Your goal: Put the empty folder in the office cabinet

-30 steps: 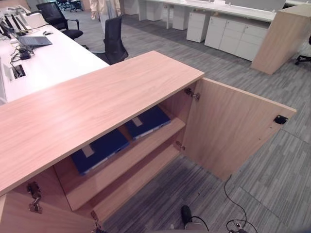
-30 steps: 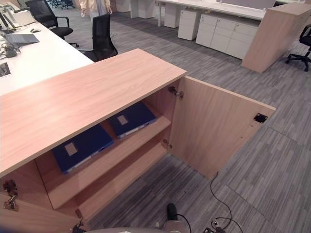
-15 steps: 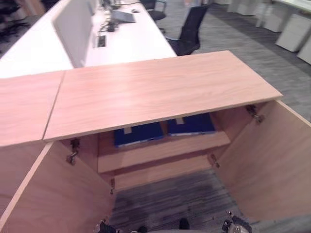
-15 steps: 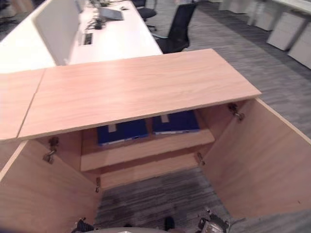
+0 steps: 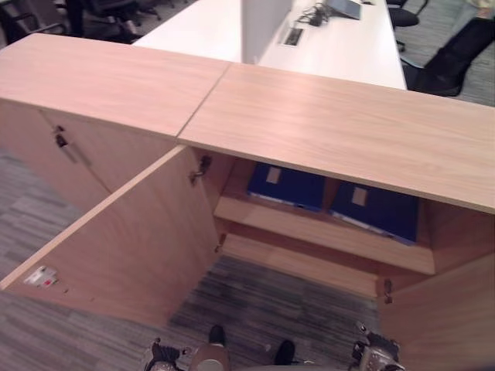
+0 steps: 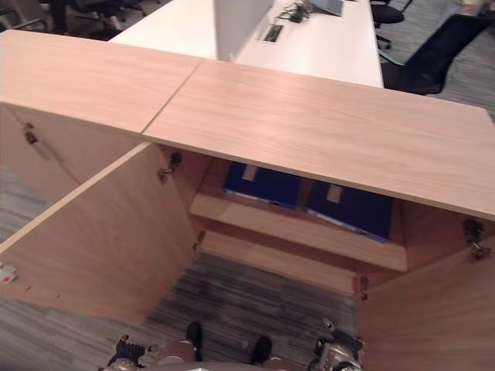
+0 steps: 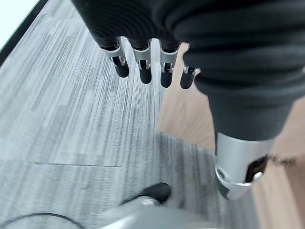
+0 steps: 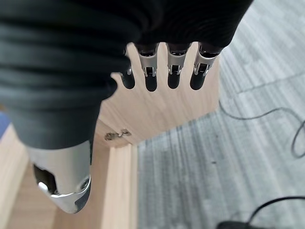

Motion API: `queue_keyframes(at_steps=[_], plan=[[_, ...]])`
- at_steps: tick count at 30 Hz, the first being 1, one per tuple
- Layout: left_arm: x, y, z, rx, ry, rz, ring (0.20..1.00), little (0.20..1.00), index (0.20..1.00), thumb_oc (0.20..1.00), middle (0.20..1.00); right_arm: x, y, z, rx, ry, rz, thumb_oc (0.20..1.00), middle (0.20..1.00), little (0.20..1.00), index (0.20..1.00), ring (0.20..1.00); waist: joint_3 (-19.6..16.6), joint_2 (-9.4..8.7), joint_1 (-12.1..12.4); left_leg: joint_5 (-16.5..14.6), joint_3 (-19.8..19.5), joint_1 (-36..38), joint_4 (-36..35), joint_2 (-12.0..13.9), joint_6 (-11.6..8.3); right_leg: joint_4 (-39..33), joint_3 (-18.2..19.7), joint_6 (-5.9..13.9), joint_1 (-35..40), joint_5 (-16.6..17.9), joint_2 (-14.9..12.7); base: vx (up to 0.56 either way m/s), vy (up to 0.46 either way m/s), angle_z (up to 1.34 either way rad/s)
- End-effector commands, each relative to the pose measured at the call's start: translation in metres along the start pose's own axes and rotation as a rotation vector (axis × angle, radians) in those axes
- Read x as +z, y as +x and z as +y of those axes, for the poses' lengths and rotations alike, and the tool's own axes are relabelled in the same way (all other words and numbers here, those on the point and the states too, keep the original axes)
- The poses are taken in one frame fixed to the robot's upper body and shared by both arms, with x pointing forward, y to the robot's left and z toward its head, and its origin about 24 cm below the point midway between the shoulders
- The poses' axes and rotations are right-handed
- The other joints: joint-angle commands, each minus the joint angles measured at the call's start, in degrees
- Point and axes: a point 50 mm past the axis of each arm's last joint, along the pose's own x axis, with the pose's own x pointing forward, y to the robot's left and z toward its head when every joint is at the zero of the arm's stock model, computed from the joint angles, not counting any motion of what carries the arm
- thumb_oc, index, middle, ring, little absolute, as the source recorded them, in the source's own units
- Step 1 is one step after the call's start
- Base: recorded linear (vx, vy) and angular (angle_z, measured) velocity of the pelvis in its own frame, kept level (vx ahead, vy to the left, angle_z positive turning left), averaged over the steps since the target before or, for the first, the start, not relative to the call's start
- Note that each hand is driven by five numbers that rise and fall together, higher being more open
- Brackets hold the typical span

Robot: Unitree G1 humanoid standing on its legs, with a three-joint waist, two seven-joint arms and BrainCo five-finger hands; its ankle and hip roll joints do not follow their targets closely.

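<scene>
Left wrist view shows the left hand (image 7: 190, 43) hanging over grey carpet (image 7: 71, 119), its fingers (image 7: 143, 62) straight and slack, thumb apart, touching and holding nothing. Right wrist view shows the right hand (image 8: 95, 62) the same way (fingers (image 8: 174, 64) loose and spread, palm bare), with the cabinet's right door (image 8: 162, 107) and a hinge past them. From the head views, the cabinet (image 5: 340, 127) stands with both doors swung out, the left door (image 5: 124, 239) wide. Two blue folders lie flat on the upper shelf (image 5: 325, 236), side by side and just apart: the left folder (image 5: 288, 185) and the right folder (image 5: 377, 209). Each has its long axis running along the shelf from left to right, with a pale label near the back end. A white desk (image 5: 348, 46) stands behind the cabinet.
</scene>
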Motion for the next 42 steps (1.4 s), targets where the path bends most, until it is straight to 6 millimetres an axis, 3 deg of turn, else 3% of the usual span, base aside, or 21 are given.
queue_keyframes(at_steps=[1, 4, 7, 9, 16, 23, 28, 31, 33, 36, 37, 38, 42], plan=[[0.01, 0.004, 0.008, 0.019, -0.087, -0.011, 1.0, 1.0, 1.0, 1.0, 1.0, 0.024, -0.003, 0.011, 0.012, 0.039, -0.051, 1.0, 1.0, 1.0, 1.0, 1.0, -1.6, -1.4, 1.4, 3.7, -3.0, 2.4, -1.7, 4.6, -3.8, -1.8, 0.1, 3.96, 3.3, -7.3, 0.1, 0.07, 0.01, 0.24], [0.013, 0.007, 0.015, 0.016, -0.18, -0.014, 1.0, 1.0, 1.0, 1.0, 1.0, 0.026, -0.001, 0.008, 0.003, 0.049, -0.049, 1.0, 1.0, 1.0, 1.0, 1.0, -2.2, -1.02, 1.5, 3.9, -4.3, 2.5, -1.3, 4.6, -4.14, -1.8, -0.6, 3.48, 4.1, -8.0, 0.1, 0.07, 0.036, 0.42], [0.017, 0.009, 0.021, -0.004, -0.296, -0.023, 1.0, 1.0, 1.0, 1.0, 1.0, 0.028, 0.002, 0.002, -0.006, 0.052, -0.041, 1.0, 1.0, 1.0, 1.0, 1.0, -2.0, -0.77, 2.4, -0.3, -6.4, 2.1, 3.9, 2.7, -3.29, -1.7, -0.9, 3.22, 4.6, -7.8, -1.2, 0.01, 0.087, 0.28], [0.02, 0.008, 0.022, -0.003, -0.317, -0.039, 1.0, 1.0, 1.0, 1.0, 1.0, 0.029, 0.003, -0.001, -0.016, 0.057, -0.038, 1.0, 1.0, 1.0, 1.0, 1.0, -1.8, -0.41, 2.5, -0.4, -6.5, 1.7, 4.4, 2.3, -3.21, -1.6, -1.5, 3.23, 4.7, -7.7, -1.6, -0.01, 0.135, 0.19], [0.015, 0.011, 0.038, 0.027, -0.378, -0.05, 1.0, 1.0, 1.0, 1.0, 1.0, 0.022, 0.008, -0.012, -0.026, 0.042, 0.0, 1.0, 1.0, 1.0, 1.0, 1.0, -4.9, 1.84, 3.5, 0.2, -6.7, 5.8, -4.1, -1.3, -2.65, -1.8, -3.6, 5.32, 4.8, -5.5, -4.5, 0.05, 0.195, 0.19], [0.011, 0.014, 0.061, 0.102, -0.433, -0.058, 1.0, 1.0, 1.0, 1.0, 1.0, 0.015, 0.008, -0.011, -0.007, -0.003, 0.007, 1.0, 1.0, 1.0, 1.0, 1.0, -5.6, 2.32, 4.4, -0.2, -7.3, 6.2, -5.4, -3.1, -2.12, -1.9, -3.9, 6.29, 4.3, -4.8, -5.8, 0.01, 0.075, 0.07], [0.026, 0.013, 0.082, 0.15, -0.488, -0.158, 1.0, 1.0, 1.0, 1.0, 1.0, 0.037, 0.006, -0.003, 0.012, -0.053, -0.065, 1.0, 1.0, 1.0, 1.0, 1.0, -3.4, 2.62, 5.9, 2.0, -7.7, 2.2, -5.5, -1.3, -3.29, -1.9, -3.6, 5.64, -0.4, -5.1, -3.9, -0.13, -0.092, 0.03], [0.035, 0.012, 0.091, 0.16, -0.534, -0.206, 1.0, 1.0, 1.0, 1.0, 1.0, 0.046, 0.006, -0.005, -0.004, -0.022, -0.083, 1.0, 1.0, 1.0, 1.0, 1.0, -1.9, 1.45, 6.5, 4.8, -7.9, -0.8, -5.4, 0.4, -4.34, -1.9, -4.4, 5.3, -2.1, -6.0, -2.2, -0.13, -0.155, 0.12], [0.04, 0.01, 0.094, 0.154, -0.54, -0.233, 1.0, 1.0, 1.0, 1.0, 1.0, 0.05, 0.007, -0.009, -0.017, 0.006, -0.087, 1.0, 1.0, 1.0, 1.0, 1.0, -0.9, 0.54, 6.6, 4.4, -8.0, -1.9, -2.8, 1.2, -4.05, -1.9, -4.4, 5.06, -1.8, -6.6, -1.6, -0.12, -0.149, 0.34], [0.038, 0.01, 0.096, 0.147, -0.554, -0.23, 1.0, 1.0, 1.0, 1.0, 1.0, 0.054, 0.007, -0.008, -0.014, 0.023, -0.1, 1.0, 1.0, 1.0, 1.0, 1.0, 0.4, -1.03, 7.3, -1.7, -12.8, -2.4, 4.1, -0.8, -3.22, -1.9, -3.1, 4.84, -1.9, -5.4, -2.0, -0.09, -0.042, 0.05], [0.038, 0.01, 0.096, 0.147, -0.554, -0.23, 1.0, 1.0, 1.0, 1.0, 1.0, 0.054, 0.007, -0.008, -0.014, 0.023, -0.1, 1.0, 1.0, 1.0, 1.0, 1.0, 0.4, -1.02, 7.3, -1.8, -12.8, -2.5, 4.2, -0.8, -3.21, -1.9, -3.1, 4.84, -1.9, -5.4, -2.0, -0.18, 0.125, -0.34], [0.034, 0.012, 0.097, 0.152, -0.565, -0.212, 1.0, 1.0, 1.0, 1.0, 1.0, 0.05, 0.009, -0.013, -0.019, 0.039, -0.091, 1.0, 1.0, 1.0, 1.0, 1.0, 0.4, -1.73, 6.3, -3.6, -14.9, -0.1, 8.7, -0.9, -2.73, -1.9, -2.7, 4.94, -3.2, -3.3, -3.5, -0.15, 0.127, -0.33], [0.036, 0.012, 0.097, 0.156, -0.572, -0.215, 1.0, 1.0, 1.0, 1.0, 1.0, 0.035, 0.014, -0.026, -0.055, 0.043, -0.047, 1.0, 1.0, 1.0, 1.0, 1.0, -0.5, -0.75, 4.1, -3.6, -16.9, 4.5, 7.5, 1.0, -3.39, -1.9, -1.0, 5.44, -4.2, -2.1, -3.6, -0.08, 0.211, -0.14]])
